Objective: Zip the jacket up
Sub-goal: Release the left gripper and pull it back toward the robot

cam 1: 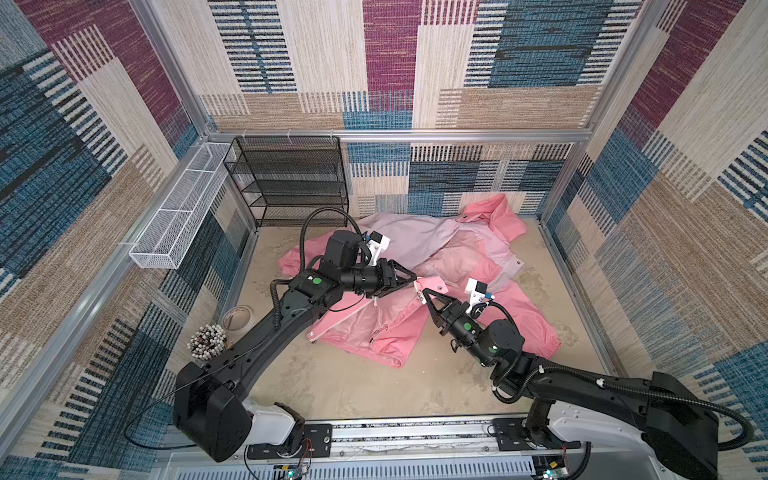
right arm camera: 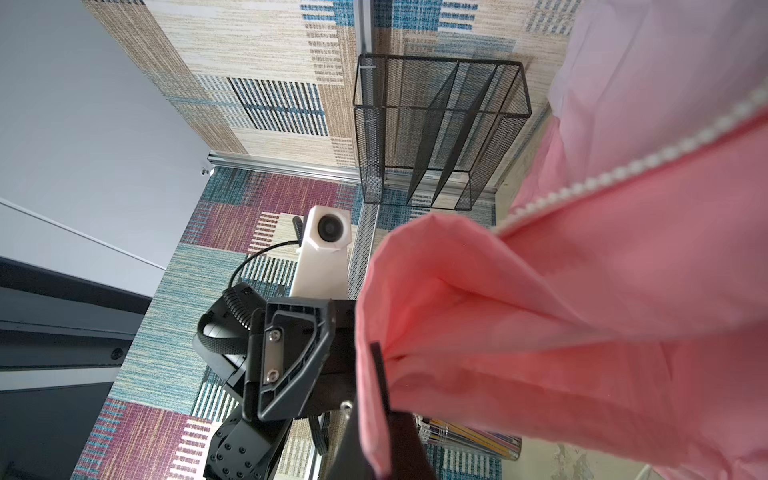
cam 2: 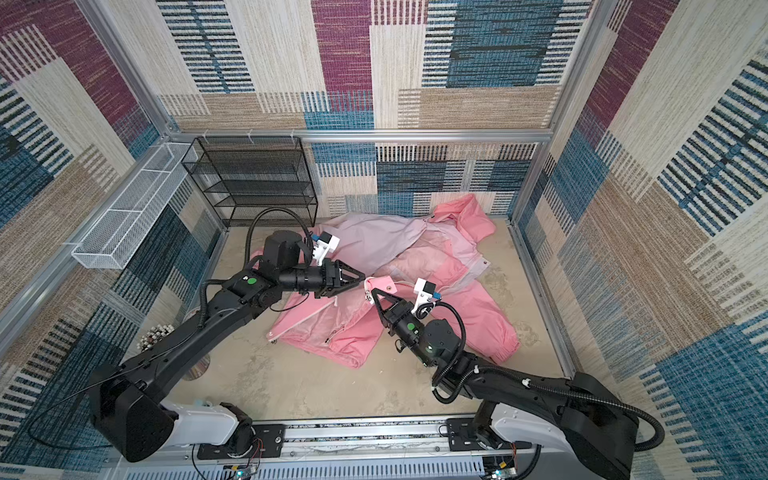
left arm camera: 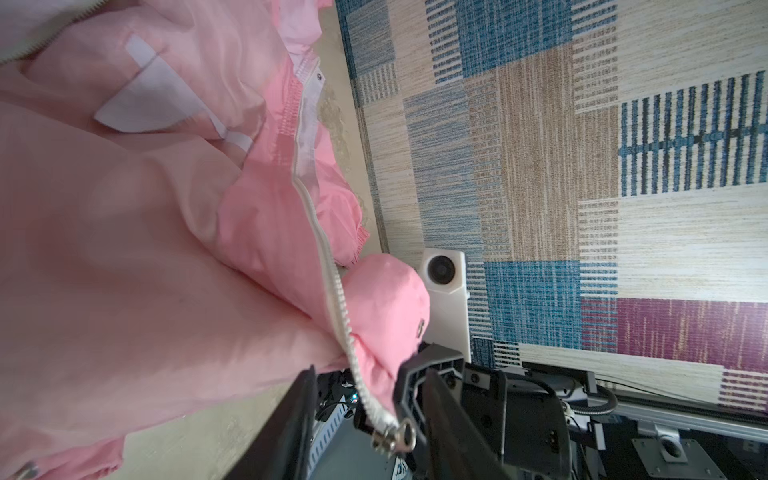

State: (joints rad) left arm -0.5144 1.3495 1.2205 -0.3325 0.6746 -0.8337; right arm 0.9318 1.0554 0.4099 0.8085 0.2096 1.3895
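Note:
The pink jacket (cam 1: pixel 415 245) (cam 2: pixel 374 241) lies crumpled and unzipped at the back of the sandy table, its hood against the rear wall. My right gripper (cam 1: pixel 424 293) (cam 2: pixel 371 291) is shut on a lifted fold of the jacket's front edge; in the right wrist view the pink cloth (right arm camera: pixel 582 291) is pinched at the gripper (right arm camera: pixel 374 395). My left gripper (cam 1: pixel 413 277) (cam 2: pixel 363 276) points at that fold from the left with its jaws apart. In the left wrist view the white zipper (left arm camera: pixel 332 282) ends in a metal slider (left arm camera: pixel 395 436) that hangs between the open gripper (left arm camera: pixel 365 415).
A black mesh shelf (cam 1: pixel 286 183) stands at the back left, and a white mesh basket (cam 1: pixel 178 216) is fixed to the left wall. A bundle of pens (cam 1: pixel 206 340) and a tape roll (cam 1: pixel 239 318) sit by the left arm. Patterned walls close in three sides.

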